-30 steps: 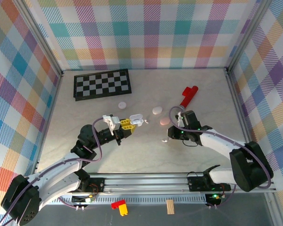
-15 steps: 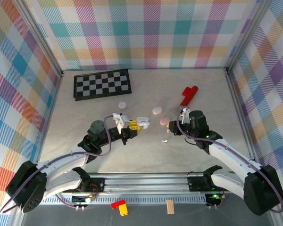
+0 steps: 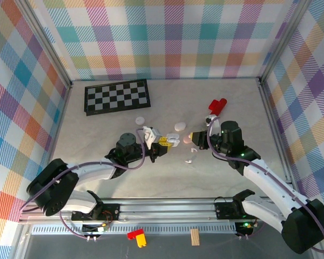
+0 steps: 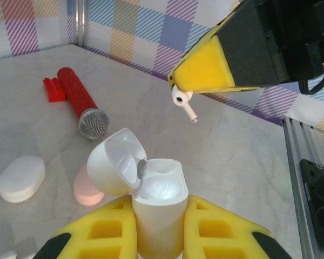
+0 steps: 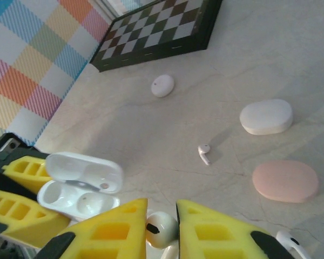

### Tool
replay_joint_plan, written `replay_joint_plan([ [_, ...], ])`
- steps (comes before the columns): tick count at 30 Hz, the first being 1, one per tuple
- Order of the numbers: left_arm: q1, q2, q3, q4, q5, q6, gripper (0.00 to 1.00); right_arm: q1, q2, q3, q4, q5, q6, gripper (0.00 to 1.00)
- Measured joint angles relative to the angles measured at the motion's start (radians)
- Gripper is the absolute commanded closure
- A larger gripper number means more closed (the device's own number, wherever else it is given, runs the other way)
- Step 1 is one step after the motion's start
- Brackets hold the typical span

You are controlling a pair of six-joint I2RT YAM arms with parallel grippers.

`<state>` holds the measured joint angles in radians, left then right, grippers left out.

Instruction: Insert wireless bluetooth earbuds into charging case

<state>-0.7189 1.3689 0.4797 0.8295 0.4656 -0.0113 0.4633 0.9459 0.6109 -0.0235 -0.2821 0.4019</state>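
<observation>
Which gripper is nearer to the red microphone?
Right. The right gripper, shut on an earbud, sits close by the red microphone; the left gripper, holding the open case, is farther left.

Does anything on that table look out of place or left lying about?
Yes. A tiny white earbud lies loose on the table, near the white case and the pink case, outside any case. A red microphone also lies flat, which seems odd among earbud gear.

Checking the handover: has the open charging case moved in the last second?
Yes. The open charging case, held in the left gripper, has shifted right, closer to the pink case.
</observation>
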Motion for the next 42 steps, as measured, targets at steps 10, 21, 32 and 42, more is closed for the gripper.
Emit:
replay_joint_plan([
  [10,-0.006,0.052,0.017,0.068,0.031,-0.029,0.91,0.05,0.002,0.035,0.001,-0.037,-0.024,0.81],
  [21,-0.006,0.048,0.017,0.063,0.074,-0.045,0.91,0.107,0.091,0.099,0.026,-0.056,-0.053,0.81],
  [32,-0.007,-0.006,0.017,0.051,0.063,-0.074,0.91,0.114,0.124,0.104,0.053,-0.056,-0.06,0.82],
  [42,-0.007,-0.019,0.017,0.038,0.044,-0.079,0.91,0.114,0.102,0.103,0.053,-0.053,-0.071,0.82],
])
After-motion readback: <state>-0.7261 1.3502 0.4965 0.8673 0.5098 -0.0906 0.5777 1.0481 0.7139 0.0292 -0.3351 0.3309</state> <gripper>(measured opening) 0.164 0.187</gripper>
